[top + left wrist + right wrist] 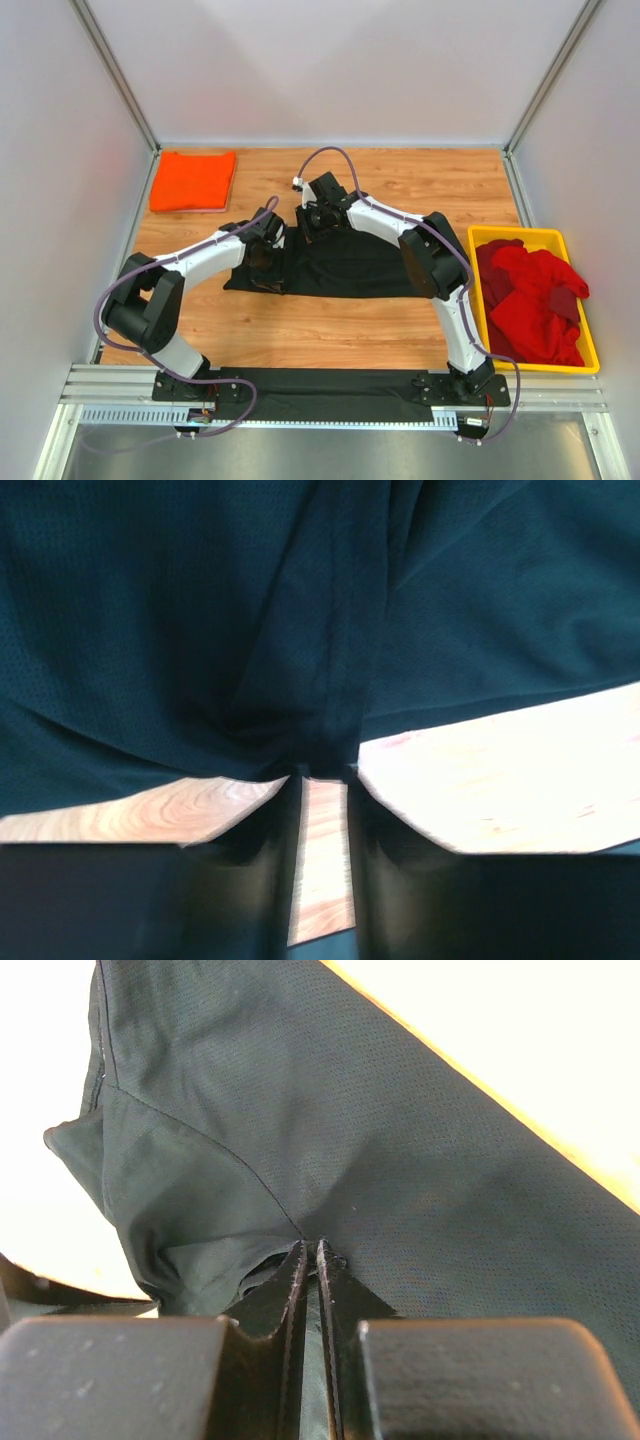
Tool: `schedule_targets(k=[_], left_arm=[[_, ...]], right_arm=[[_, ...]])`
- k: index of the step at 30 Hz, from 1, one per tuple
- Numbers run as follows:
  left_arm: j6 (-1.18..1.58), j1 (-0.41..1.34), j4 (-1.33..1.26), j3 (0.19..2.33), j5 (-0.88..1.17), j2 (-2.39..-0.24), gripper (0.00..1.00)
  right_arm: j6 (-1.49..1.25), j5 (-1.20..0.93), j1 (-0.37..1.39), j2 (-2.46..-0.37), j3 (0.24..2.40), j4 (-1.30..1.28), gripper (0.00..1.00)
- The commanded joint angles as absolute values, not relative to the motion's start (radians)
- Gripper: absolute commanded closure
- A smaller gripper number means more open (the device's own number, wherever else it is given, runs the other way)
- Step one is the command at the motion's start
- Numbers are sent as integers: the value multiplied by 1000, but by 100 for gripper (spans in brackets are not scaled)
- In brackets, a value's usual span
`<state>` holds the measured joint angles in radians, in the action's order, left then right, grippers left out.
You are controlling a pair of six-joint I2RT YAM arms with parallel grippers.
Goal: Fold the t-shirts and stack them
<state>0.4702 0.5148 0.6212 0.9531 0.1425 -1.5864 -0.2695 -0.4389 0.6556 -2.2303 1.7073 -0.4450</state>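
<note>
The black t-shirt [345, 265] lies partly spread in the middle of the wooden table. My left gripper [263, 243] is at its left end. In the left wrist view my left gripper [322, 773] is closing on a bunched edge of the black cloth [200, 630], which is raised off the wood. My right gripper [318, 216] is at the shirt's far edge. In the right wrist view my right gripper [310, 1245] is shut on a fold of the cloth [400, 1160]. A folded orange t-shirt [193, 180] lies at the back left. Red t-shirts [530, 295] are heaped at the right.
The red shirts lie in a yellow plastic tray [478, 290] at the table's right edge. White walls with metal posts close in the table on the left, back and right. Both arm bases sit on a black mat [330, 385] at the near edge.
</note>
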Motion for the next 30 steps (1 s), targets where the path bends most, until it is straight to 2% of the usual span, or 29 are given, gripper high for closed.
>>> schedule_targets(k=[1,2,4,13,19,23,30], left_arm=[[480,517,646,999,114,-1591,77],[486,517,655,1003,107,-1591,89],[497,517,667,1018,81,-1588,100],[581,460,781,1121,-23,-1617,100],[421,468,691,1066,115,-1569,100],[342,540,678,1057,103,-1528,77],[256,656,719,1091,14,-1566,67]], right_arm=[[-270,-439,652,-2198,1721,-428,91],[-268,-439,652,-2197,1721,-428,91],[-268,-437,652,-2194,1721,-428,91],[-270,-416,652,-2200,1721,-426,97],[-275,-416,647,-2200,1726,-431,99],[-293,-404,644,-2191,1729,-442,100],[-316,-391,641,-2140,1677,-433,100]])
